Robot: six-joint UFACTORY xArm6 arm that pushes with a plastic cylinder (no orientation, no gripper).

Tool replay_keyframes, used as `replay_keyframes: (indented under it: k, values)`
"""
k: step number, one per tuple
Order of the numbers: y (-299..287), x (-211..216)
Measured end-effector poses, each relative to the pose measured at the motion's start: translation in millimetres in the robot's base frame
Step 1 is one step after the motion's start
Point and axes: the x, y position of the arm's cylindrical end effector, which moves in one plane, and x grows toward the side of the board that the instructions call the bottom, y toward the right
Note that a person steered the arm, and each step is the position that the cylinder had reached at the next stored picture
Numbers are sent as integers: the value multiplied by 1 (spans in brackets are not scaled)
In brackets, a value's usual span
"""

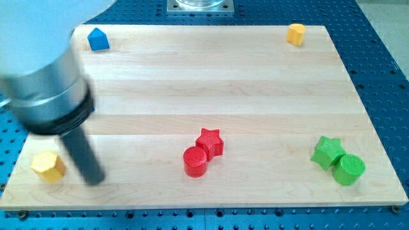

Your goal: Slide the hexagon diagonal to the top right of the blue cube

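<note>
The yellow hexagon point(48, 166) lies near the board's bottom left corner. My tip point(95, 179) rests on the board just right of it, a short gap between them. The arm's grey body covers the spot where the blue cube stood; the cube is almost wholly hidden behind it.
A blue house-shaped block point(98, 39) sits at the top left, a small yellow block point(296, 33) at the top right. A red star point(209, 142) touches a red cylinder point(195, 161) at bottom centre. A green star point(328, 152) touches a green cylinder point(349, 169) at the bottom right.
</note>
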Motion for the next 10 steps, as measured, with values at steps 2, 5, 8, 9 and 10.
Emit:
replay_keyframes:
  k: [2, 5, 8, 9, 10]
  values:
    - [-58, 1]
    - [-32, -54]
    - [-1, -84]
    - [4, -85]
    - [5, -109]
